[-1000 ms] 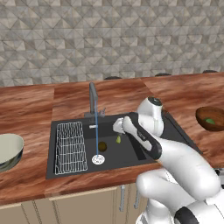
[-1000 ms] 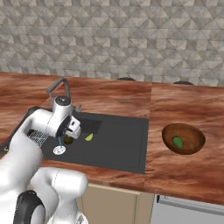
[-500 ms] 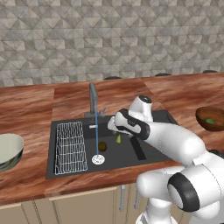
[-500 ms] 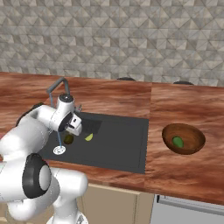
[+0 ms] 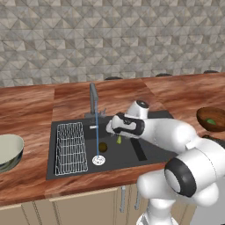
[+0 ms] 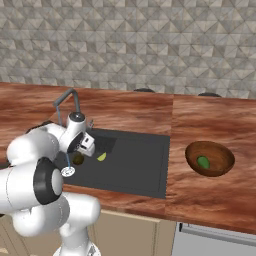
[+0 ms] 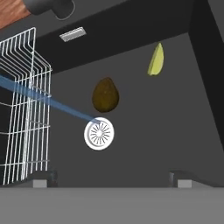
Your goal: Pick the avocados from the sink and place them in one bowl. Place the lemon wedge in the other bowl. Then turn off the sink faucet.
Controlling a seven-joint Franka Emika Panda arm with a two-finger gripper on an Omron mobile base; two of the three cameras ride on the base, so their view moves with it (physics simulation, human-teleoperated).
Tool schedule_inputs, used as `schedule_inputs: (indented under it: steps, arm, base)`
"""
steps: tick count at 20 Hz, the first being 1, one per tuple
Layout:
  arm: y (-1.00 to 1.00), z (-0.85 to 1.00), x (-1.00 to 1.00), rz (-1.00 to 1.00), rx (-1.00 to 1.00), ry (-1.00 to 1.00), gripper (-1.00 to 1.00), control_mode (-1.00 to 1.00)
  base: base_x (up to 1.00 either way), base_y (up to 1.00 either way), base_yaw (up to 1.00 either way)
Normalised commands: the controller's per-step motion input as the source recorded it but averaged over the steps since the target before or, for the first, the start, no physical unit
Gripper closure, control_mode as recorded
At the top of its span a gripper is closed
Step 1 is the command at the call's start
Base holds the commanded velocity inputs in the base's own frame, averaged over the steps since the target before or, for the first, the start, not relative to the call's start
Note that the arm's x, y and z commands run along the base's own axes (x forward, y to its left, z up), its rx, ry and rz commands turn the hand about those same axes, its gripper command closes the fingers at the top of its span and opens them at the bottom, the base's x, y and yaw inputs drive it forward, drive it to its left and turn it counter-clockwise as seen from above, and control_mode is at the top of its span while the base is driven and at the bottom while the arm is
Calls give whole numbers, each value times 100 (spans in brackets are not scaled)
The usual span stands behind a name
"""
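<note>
Counter (image 5: 30, 103): a reddish-brown wood-look top is seen running along the tiled wall, with the sink set into it.
Sink (image 5: 145, 156): a dark grey basin is shown; a white wire rack (image 5: 70, 147) is stood at one end and a round silver drain (image 7: 99, 134) lies in the floor.
Faucet (image 5: 93, 99): a thin blue stream is seen falling onto the drain, so the water is judged to be on.
Pale bowl (image 5: 8, 151): it is placed on the counter beyond the rack end of the sink, and nothing can be made out in it.
Wooden bowl (image 6: 210, 158): it is set on the counter well apart from the sink, with the green avocado (image 6: 203, 162) already lying inside.
Gripper (image 7: 109, 178): it is held low over the sink, pointed at the floor; its tips are spread wide with nothing between them.
Brown avocado (image 7: 105, 95): it is found on the sink floor just beside the drain.
Handling: the fruit is judged light, firm and possibly wet and slick; it is best pinched across its widest middle, not the tapered end.
Lemon wedge (image 7: 155, 60): it is laid on the sink floor near the avocado, apart from it; it is judged light, soft and easily squashed.
</note>
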Motion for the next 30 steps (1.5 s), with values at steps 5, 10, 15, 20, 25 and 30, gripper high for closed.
schedule_inputs:
  steps: [5, 10, 15, 20, 25, 30]
  arm:
    - [18, -38, 21, 0, 0, 0, -100, -100]
    - [13, -27, 30, 0, 0, 0, -100, -100]
    - [6, -28, 24, 0, 0, 1, -100, -100]
    - [12, -27, 27, 0, 0, 1, -100, -100]
    - [15, -22, 28, 0, 0, 0, -100, -100]
    - [4, -22, 25, -1, 0, 0, -100, -100]
  base:
    - [0, 0, 0]
    - [0, 0, 0]
    - [0, 0, 0]
    - [0, 0, 0]
    - [0, 0, 0]
    - [0, 0, 0]
